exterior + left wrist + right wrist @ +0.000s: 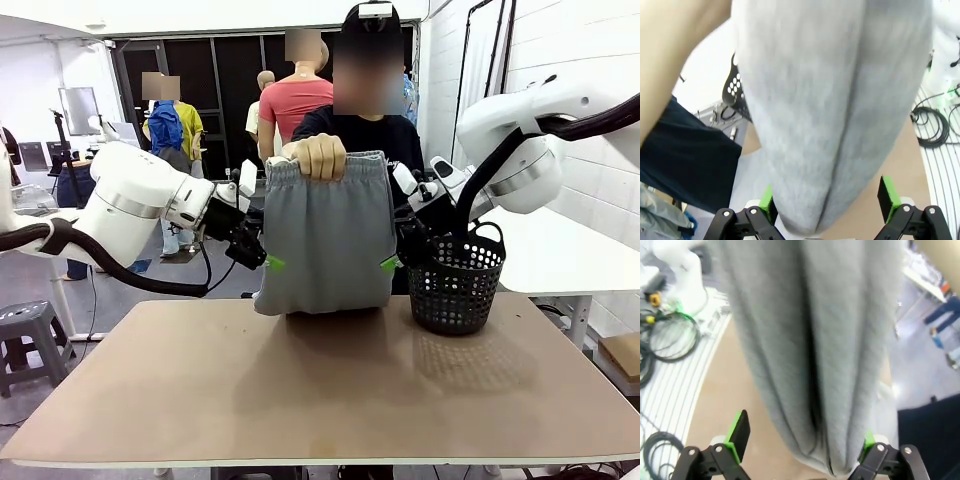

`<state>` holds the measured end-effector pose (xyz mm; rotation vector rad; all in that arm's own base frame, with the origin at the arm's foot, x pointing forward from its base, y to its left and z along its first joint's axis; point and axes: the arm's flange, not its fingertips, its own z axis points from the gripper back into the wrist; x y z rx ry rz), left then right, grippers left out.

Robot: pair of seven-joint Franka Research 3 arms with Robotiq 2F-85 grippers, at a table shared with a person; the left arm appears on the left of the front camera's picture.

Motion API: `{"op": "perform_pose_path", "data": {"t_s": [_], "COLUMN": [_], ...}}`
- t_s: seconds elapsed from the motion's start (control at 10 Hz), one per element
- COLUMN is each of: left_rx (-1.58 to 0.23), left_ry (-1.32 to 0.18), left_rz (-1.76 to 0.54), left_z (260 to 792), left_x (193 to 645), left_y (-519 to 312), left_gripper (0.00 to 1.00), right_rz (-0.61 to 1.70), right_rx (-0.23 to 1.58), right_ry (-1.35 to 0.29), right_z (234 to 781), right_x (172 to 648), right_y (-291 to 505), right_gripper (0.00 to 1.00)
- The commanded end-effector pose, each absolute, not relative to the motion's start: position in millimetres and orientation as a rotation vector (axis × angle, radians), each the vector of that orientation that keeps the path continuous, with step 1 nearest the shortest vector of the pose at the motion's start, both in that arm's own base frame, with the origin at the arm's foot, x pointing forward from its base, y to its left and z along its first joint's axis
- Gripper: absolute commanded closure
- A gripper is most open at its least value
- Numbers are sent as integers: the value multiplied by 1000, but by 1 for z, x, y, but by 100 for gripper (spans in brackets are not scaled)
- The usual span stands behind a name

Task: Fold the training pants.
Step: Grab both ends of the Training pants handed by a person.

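Note:
A person's hand [322,156] holds the light grey training pants [325,240] up by the gathered waistband; their lower end hangs free above the table [300,390]. My left gripper [270,263] is at the pants' left edge and my right gripper [391,264] at their right edge, both about halfway down. In the left wrist view the pants [830,100] hang between the spread fingers of the left gripper [827,200]. In the right wrist view the pants [815,330] hang between the spread fingers of the right gripper [802,440]. Both grippers are open.
A black mesh basket [456,282] stands on the far right of the table, just behind my right gripper, and its rim [735,87] shows past the pants. The person's arm [670,60] is close to the left wrist. Cables [667,337] lie on the floor.

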<state>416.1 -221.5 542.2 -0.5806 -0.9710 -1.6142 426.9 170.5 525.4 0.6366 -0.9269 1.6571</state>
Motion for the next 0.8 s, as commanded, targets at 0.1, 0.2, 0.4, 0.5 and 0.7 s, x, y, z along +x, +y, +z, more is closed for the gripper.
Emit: {"op": "perform_pose_path", "data": {"t_s": [0.1,0.2,0.4,0.5,0.7], "left_rx": [-635,-624,-624,-626,-720], "left_ry": [-1017,-998,-998,-996,-1132], "left_rz": [-1623,-1621,-1621,-1625,-1565], "left_z": [553,548,548,550,541], "left_x": [412,413,413,411,411], "left_y": [-216,-224,-224,-222,-216], "left_gripper": [0,0,0,0,0], "right_rz": [1662,1665,1665,1671,1670], "right_rx": [727,696,696,710,806], "right_ry": [-911,-939,-939,-920,-1062], "right_z": [529,527,527,526,524], "right_x": [429,424,424,423,420], "right_y": [164,170,170,166,173], "right_gripper": [0,0,0,0,0]}}
